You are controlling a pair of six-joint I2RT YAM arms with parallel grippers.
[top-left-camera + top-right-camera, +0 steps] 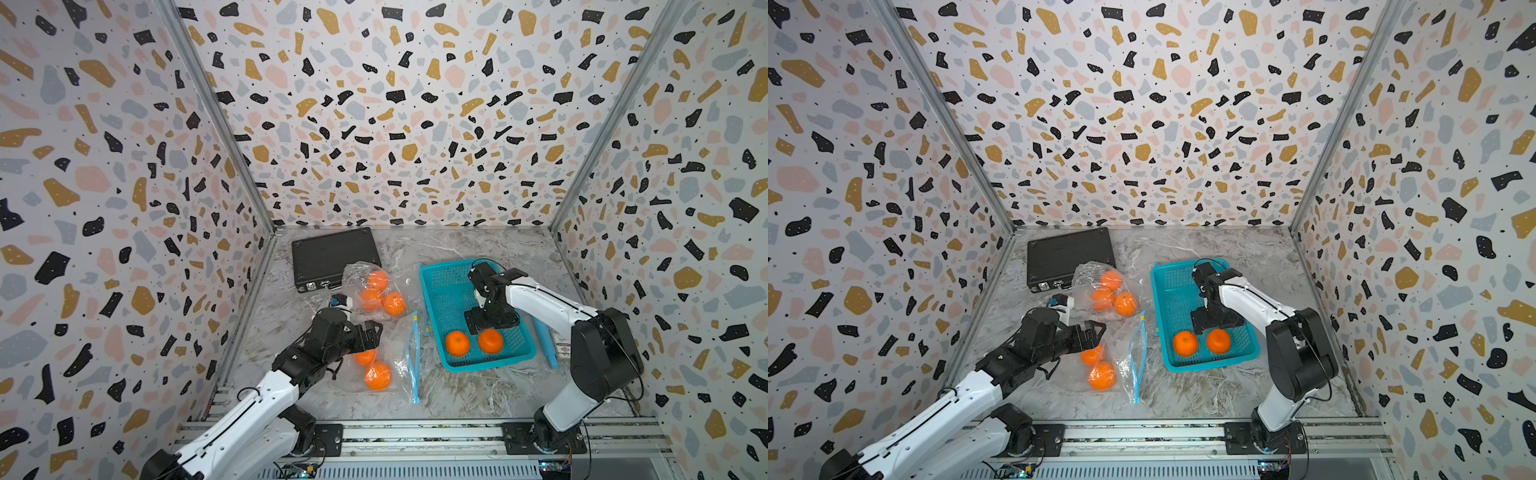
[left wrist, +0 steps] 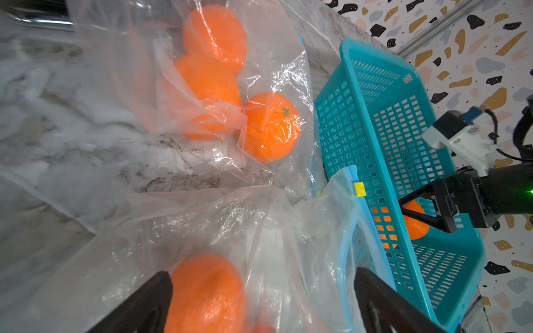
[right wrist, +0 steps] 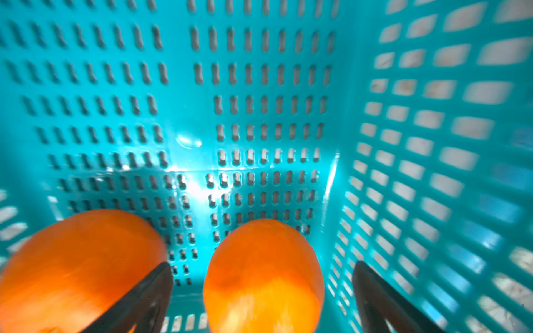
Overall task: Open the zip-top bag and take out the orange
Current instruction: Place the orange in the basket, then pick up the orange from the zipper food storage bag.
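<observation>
- Zip-top bag [image 1: 398, 347], clear, lies flat on the table [image 1: 478, 395] just left of the teal basket [image 1: 444, 291].
- Its blue zip strip [image 1: 414, 365] is on the side facing the basket.
- The strip's two blue edges look parted over part of their length. The yellow slider [image 2: 359, 188] sits at the strip's far end, close beside the basket's left wall.
- Two oranges are inside this bag, on the side away from the basket. The near orange [image 1: 377, 376] is in full view. The other bagged orange [image 1: 365, 356] is partly hidden under the left gripper [image 1: 372, 338].
- Left gripper hangs over the bag with its jaws spread wide. In the left wrist view an orange under plastic [image 2: 207, 294] shows between them. They do not touch it.
- Basket holds two loose oranges side by side at its near end: the left loose orange [image 1: 457, 343] and the right loose orange [image 1: 491, 340].
- Right gripper [image 3: 262, 266] is down inside the basket with its jaws spread. They straddle the right loose orange with a gap on each side and pinch nothing.
- A second clear bag [image 1: 357, 270] lies left of the basket's far end, with three oranges [image 1: 370, 298] bunched inside.
- Its far edge overlaps a black case [image 1: 332, 255], which lies flat further left of the basket, by the back wall.
</observation>
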